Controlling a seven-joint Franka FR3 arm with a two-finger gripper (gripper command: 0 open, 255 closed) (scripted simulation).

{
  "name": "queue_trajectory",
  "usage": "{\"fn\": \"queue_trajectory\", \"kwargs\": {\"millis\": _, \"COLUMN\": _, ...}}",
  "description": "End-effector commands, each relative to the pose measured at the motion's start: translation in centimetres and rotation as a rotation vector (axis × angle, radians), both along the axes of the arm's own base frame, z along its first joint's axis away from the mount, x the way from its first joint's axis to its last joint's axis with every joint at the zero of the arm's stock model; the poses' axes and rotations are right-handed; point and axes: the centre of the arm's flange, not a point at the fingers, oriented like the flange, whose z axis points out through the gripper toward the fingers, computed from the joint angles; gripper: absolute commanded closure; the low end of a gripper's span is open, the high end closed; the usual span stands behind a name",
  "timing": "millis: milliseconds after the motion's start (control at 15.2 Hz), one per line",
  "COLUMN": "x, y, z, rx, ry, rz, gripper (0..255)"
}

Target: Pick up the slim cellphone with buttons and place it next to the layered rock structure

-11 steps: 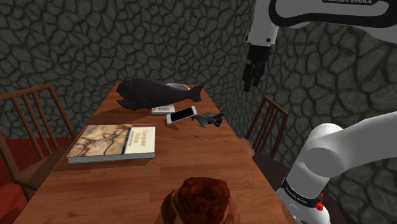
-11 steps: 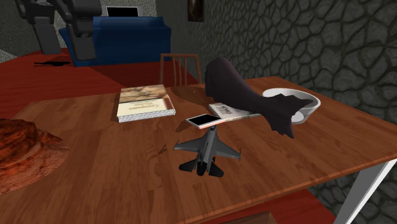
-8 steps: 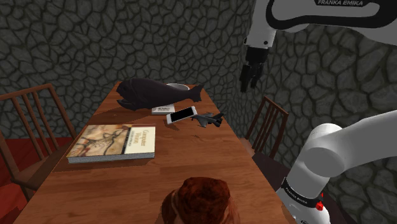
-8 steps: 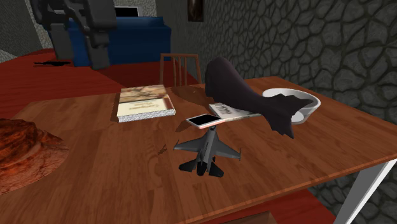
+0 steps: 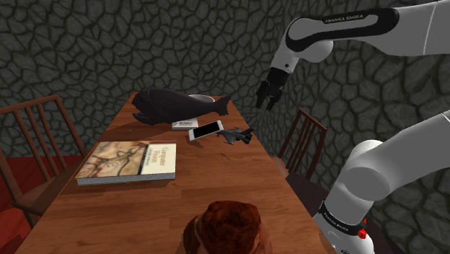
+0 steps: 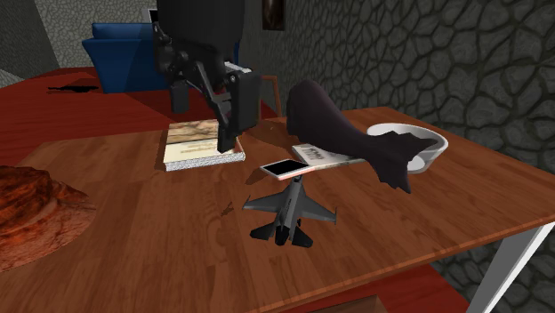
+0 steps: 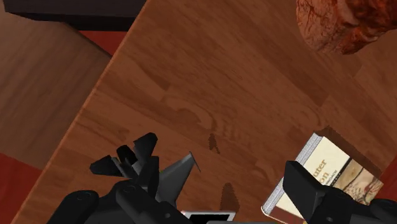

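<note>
We see the all-black two-finger gripper (image 5: 264, 105) hanging in the air, higher than the small grey toy jet (image 5: 236, 135), fingers spread apart and holding nothing. The slim white cellphone with a dark screen (image 5: 205, 130) lies just beside that jet. The layered reddish-brown rock (image 5: 229, 227) sits well apart from it.

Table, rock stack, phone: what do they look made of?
Table: wood, brown, visible grain streaks, mild sheen. Layered rock structure: seemingly rough reddish-brown stone, banded, matte. Cellphone: white casing, dark screen; plastic or metal, cannot tell.
</note>
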Motion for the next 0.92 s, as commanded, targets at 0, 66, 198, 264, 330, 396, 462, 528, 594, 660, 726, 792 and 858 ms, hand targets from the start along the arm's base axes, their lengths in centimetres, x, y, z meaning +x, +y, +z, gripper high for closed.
{"fn": "queue_trajectory", "kwargs": {"millis": 0, "x": 1.7, "y": -1.9, "z": -2.0, "rx": 0.075, "ry": -0.026, "rz": -0.033, "gripper": 0}}
{"fn": "queue_trajectory", "kwargs": {"millis": 66, "x": 2.5, "y": -2.6, "z": -3.0, "rx": 0.112, "ry": -0.036, "rz": -0.047, "gripper": 0}}
{"fn": "queue_trajectory", "kwargs": {"millis": 198, "x": 4.1, "y": -4.1, "z": -5.1, "rx": 0.186, "ry": -0.058, "rz": -0.076, "gripper": 0}}
{"fn": "queue_trajectory", "kwargs": {"millis": 264, "x": 4.8, "y": -4.7, "z": -6.2, "rx": 0.223, "ry": -0.069, "rz": -0.09, "gripper": 0}}
{"fn": "queue_trajectory", "kwargs": {"millis": 330, "x": 5.6, "y": -5.4, "z": -7.3, "rx": 0.26, "ry": -0.08, "rz": -0.105, "gripper": 0}}
{"fn": "queue_trajectory", "kwargs": {"millis": 396, "x": 6.4, "y": -6.0, "z": -8.4, "rx": 0.297, "ry": -0.091, "rz": -0.119, "gripper": 0}}
{"fn": "queue_trajectory", "kwargs": {"millis": 462, "x": 7.2, "y": -6.6, "z": -9.5, "rx": 0.334, "ry": -0.101, "rz": -0.134, "gripper": 0}}
{"fn": "queue_trajectory", "kwargs": {"millis": 528, "x": 8.0, "y": -7.1, "z": -10.7, "rx": 0.372, "ry": -0.112, "rz": -0.148, "gripper": 0}}
{"fn": "queue_trajectory", "kwargs": {"millis": 594, "x": 8.9, "y": -7.7, "z": -11.8, "rx": 0.409, "ry": -0.123, "rz": -0.162, "gripper": 0}}
{"fn": "queue_trajectory", "kwargs": {"millis": 660, "x": 9.7, "y": -8.1, "z": -13.0, "rx": 0.446, "ry": -0.134, "rz": -0.177, "gripper": 0}}
{"fn": "queue_trajectory", "kwargs": {"millis": 726, "x": 10.5, "y": -8.6, "z": -14.2, "rx": 0.483, "ry": -0.144, "rz": -0.191, "gripper": 0}}
{"fn": "queue_trajectory", "kwargs": {"millis": 792, "x": 11.3, "y": -9.0, "z": -15.3, "rx": 0.52, "ry": -0.155, "rz": -0.205, "gripper": 0}}
{"fn": "queue_trajectory", "kwargs": {"millis": 858, "x": 12.1, "y": -9.4, "z": -16.5, "rx": 0.557, "ry": -0.166, "rz": -0.22, "gripper": 0}}
